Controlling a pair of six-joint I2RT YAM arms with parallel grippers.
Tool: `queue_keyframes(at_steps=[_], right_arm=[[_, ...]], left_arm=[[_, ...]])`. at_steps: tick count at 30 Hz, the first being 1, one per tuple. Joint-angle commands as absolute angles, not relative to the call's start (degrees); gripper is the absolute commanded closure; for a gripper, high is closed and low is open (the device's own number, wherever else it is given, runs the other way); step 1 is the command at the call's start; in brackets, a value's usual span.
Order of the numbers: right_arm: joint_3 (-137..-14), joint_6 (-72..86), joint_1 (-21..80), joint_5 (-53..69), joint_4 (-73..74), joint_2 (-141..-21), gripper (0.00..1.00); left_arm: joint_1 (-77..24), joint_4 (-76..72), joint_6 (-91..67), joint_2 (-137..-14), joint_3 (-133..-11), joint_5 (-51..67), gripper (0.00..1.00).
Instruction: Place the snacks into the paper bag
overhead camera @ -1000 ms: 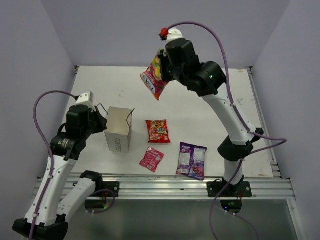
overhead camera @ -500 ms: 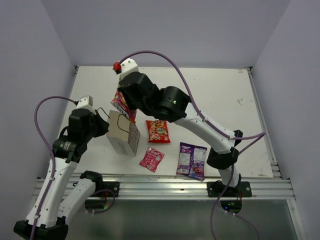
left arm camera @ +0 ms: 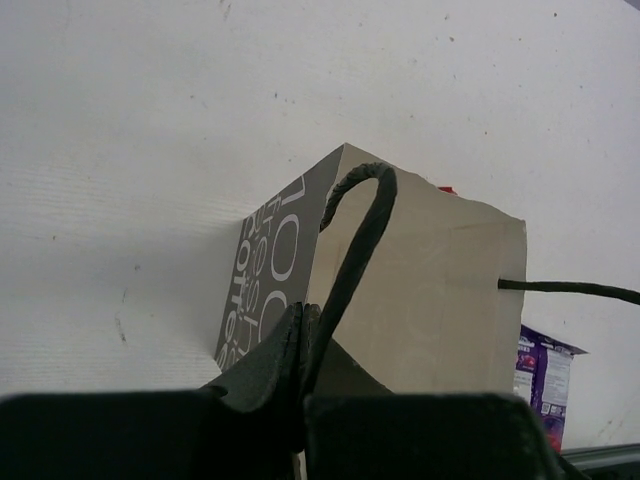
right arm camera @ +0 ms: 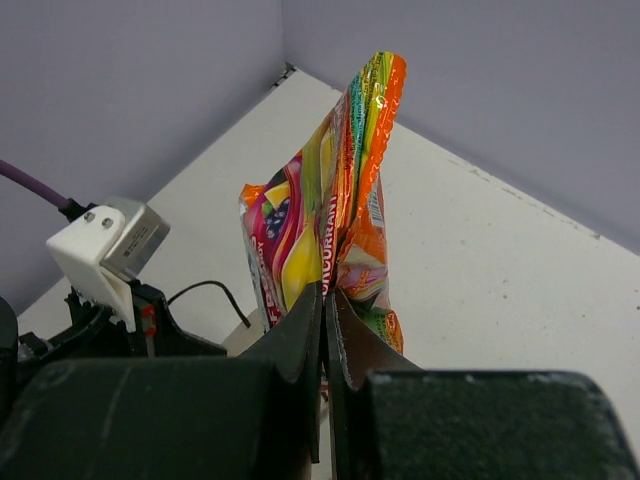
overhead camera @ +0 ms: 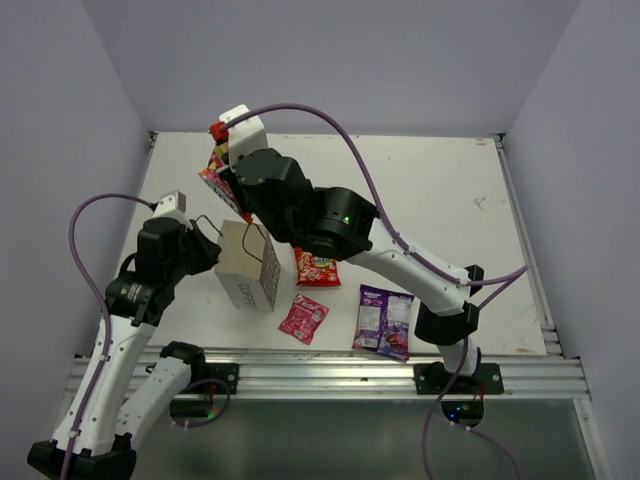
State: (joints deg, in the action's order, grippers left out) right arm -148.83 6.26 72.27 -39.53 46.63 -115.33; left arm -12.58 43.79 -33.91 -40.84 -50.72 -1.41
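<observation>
Desk (overhead camera: 450,200) carries everything. Left arm (overhead camera: 150,270) works by the left edge: left jaws are pinched together on the cord handle (left arm camera: 355,250) of the paper bag (overhead camera: 245,270), which props it at a tilt. My read is that this steadies the bag and presents its mouth. Right arm (overhead camera: 400,265) reaches across above the bag, right jaws clamped on one edge of the orange-yellow packet (right arm camera: 335,220), holding it in the air just past the bag's top. Can't tell if it's squarely over the opening; looks lined up for a drop-in. Lying flat right of the bag, not yet bagged: purple packet (overhead camera: 385,320), red chip bag (overhead camera: 320,267) (partly under the right arm), pink sachet (overhead camera: 303,317).
</observation>
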Motion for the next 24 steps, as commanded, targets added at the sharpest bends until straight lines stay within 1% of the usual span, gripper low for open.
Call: queue_keyframes(at_steps=[1, 8, 13, 16, 17, 20, 24], right_arm=[[-151.87, 3.35, 72.6, -42.19, 37.8, -114.26, 1.0], [-149.16, 3.78, 72.95, -41.05, 37.96, -114.87, 1.0], [-145.29, 6.85, 74.26, -39.29, 43.32, -115.14, 1.0], [-139.41, 9.13, 76.37, -39.73, 46.14, -112.87, 1.0], [-135.13, 9.75, 76.55, -39.64, 45.62, -111.89, 1.0], [-127.74, 11.68, 77.25, -39.29, 44.3, -107.85, 1.0], [-125.16, 13.01, 78.13, -40.43, 47.46, -106.26, 1.0]], left_arm=[[-12.92, 42.71, -35.24, -40.61, -49.75, -0.26, 1.0], [-12.92, 42.54, -35.59, -40.52, -49.57, -0.26, 1.0], [-12.92, 42.45, -35.77, -40.52, -49.83, -0.44, 1.0], [-12.92, 42.19, -35.77, -40.6, -50.1, -0.62, 1.0], [-12.92, 42.19, -35.86, -40.52, -50.1, -0.7, 1.0], [-12.92, 41.93, -35.86, -40.43, -50.01, -0.7, 1.0], [-12.92, 41.92, -35.86, -40.61, -50.36, -0.7, 1.0]])
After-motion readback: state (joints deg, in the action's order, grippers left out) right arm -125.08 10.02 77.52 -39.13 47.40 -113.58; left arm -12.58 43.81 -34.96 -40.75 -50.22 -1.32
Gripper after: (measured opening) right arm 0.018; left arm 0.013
